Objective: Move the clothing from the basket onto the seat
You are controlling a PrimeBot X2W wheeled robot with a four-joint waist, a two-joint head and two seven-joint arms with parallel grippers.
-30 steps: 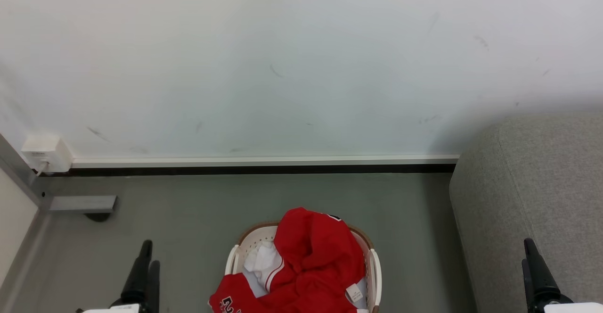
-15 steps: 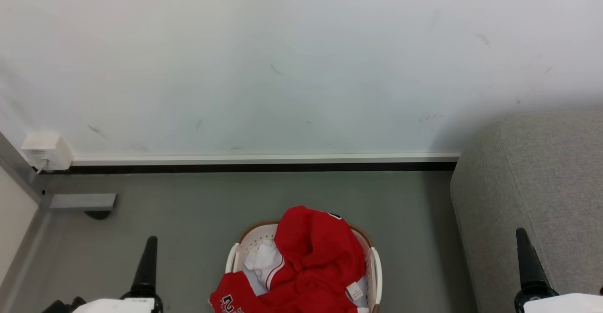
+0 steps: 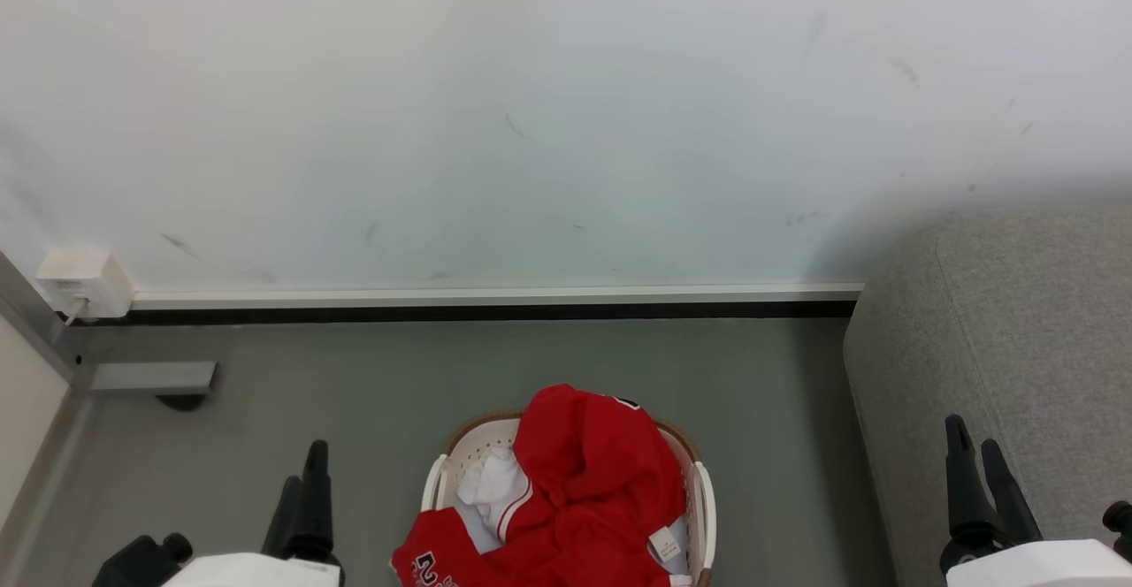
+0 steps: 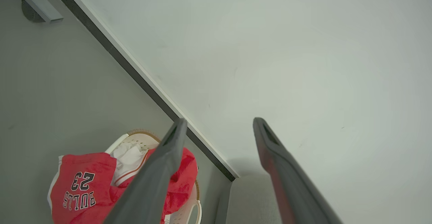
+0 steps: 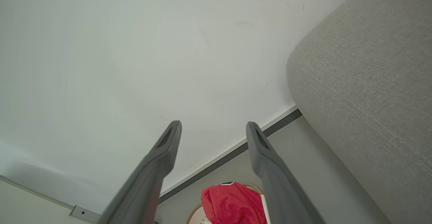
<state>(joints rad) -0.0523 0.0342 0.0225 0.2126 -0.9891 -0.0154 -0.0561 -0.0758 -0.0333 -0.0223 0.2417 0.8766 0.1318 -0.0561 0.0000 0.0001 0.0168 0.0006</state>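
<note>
Looking down, we see the clothing (image 3: 584,499) heaped in the basket (image 3: 705,499) at bottom centre. Our left gripper (image 3: 303,466), lower left, and right gripper (image 3: 971,434), lower right, hang with fingers spread apart, holding nothing. We judge a shallow pinch could catch one fold only, tipping the light basket or dropping cloth on the floor (image 3: 371,410). The fabric is soft, crumpled red; the basket oval perforated plastic; the seat (image 3: 1017,322), right edge, rounded coarse grey weave.

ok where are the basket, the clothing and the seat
the basket (image 3: 706,506): head view, its right side handle
the clothing (image 3: 601,472): head view, top of the red heap
the seat (image 3: 1026,322): head view, its grey fabric surface
</note>
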